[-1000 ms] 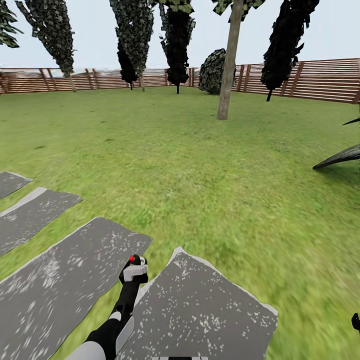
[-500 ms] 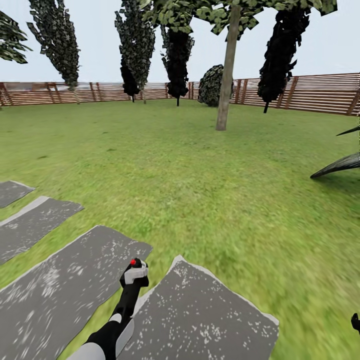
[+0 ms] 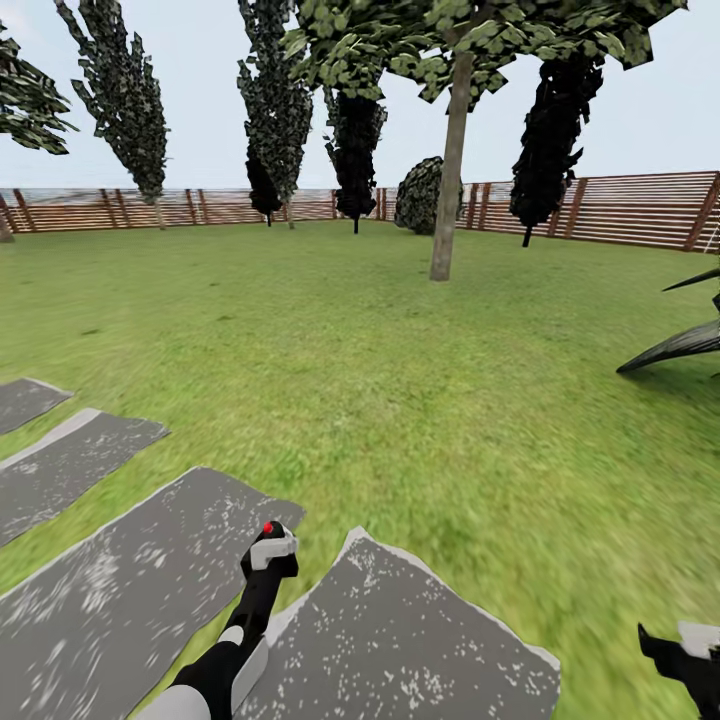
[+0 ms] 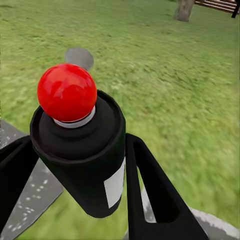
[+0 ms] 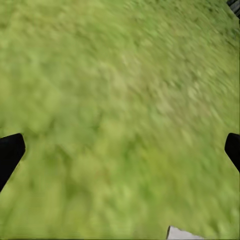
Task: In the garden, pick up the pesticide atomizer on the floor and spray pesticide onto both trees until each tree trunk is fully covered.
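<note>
While the robot stands well back on the lawn, the left gripper (image 4: 80, 175) holds the pesticide atomizer (image 4: 82, 150) clamped between its two dark fingers (image 4: 150, 190), the black bottle upright with its red top (image 4: 66, 92) just past the fingertips and the white label (image 4: 115, 182) turned toward one finger. Ahead of those jaws, far across open grass (image 3: 400, 380), rises the nearer tree (image 3: 450, 50), its bare grey-brown tree trunk (image 3: 446, 190) standing well short of the brown slatted fence (image 3: 600, 210). Pick-up looks finished, and the step in hand appears to be the approach to the first trunk; no spray marks can be made out on it from here. Next, the base would need to close most of that gap and the left arm to level the nozzle at the bark, since the trunk is plainly out of reach. Grey paving slabs (image 3: 420, 640) lie directly beneath the left jaws, with a strip of grass between them. Beyond the slabs the lawn runs clear to the trunk, while a low dark spiky plant (image 3: 680, 340) edges in on the right side. The right gripper (image 3: 690, 650) hangs low over grass, its fingertips (image 5: 10, 152) set wide apart and holding nothing. Dark cone-shaped trees (image 3: 355, 130) line the far fence.
</note>
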Robot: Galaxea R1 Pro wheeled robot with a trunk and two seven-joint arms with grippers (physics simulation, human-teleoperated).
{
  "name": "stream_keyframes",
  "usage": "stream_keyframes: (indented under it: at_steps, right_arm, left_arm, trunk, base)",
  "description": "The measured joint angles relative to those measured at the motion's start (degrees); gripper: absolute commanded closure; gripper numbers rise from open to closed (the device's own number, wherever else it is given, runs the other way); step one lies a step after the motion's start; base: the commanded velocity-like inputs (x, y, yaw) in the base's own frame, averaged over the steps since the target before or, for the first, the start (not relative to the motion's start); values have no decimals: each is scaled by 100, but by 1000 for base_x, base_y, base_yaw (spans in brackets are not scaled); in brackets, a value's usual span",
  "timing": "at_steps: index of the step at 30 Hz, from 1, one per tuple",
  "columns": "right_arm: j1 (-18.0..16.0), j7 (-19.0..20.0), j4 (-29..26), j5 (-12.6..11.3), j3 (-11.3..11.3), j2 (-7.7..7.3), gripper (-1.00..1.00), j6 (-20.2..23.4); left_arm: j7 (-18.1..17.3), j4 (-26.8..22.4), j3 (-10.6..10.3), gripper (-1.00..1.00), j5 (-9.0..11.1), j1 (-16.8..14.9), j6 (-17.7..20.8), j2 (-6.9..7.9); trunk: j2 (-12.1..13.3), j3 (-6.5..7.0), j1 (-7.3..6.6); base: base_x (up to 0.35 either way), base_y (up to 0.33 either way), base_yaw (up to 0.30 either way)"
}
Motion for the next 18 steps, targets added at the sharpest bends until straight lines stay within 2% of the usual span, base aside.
stream_keyframes:
  at_steps: [3,5,7,9,16,18]
  right_arm:
    - [0,284,0,-5,1,5,-100,1]
    - [0,1041,0,-8,-12,2,-100,-1]
    - [0,1467,-1,-9,-17,2,-100,-1]
    - [0,1725,-1,-11,-18,4,-100,0]
    - [0,2088,0,-12,-12,7,-100,3]
    - [0,2306,0,-11,-11,7,-100,3]
  left_arm:
    - [-2,0,2,100,0,0,0,0]
    - [-6,1,-3,100,-1,0,0,0]
    - [-6,1,-1,100,0,0,0,-1]
    - [-7,1,-4,100,-1,0,0,-1]
    - [-8,1,-6,100,0,0,0,-3]
    - [-8,1,-5,100,0,0,0,1]
  trunk:
    - [120,54,-66]
    - [200,90,-110]
    - [281,126,-154]
    - [361,162,-198]
    - [642,287,-351]
    - [722,323,-395]
  base:
    - [0,0,0]
    - [0,0,0]
    - [0,0,0]
    - [0,0,0]
    - [0,0,0]
    - [0,0,0]
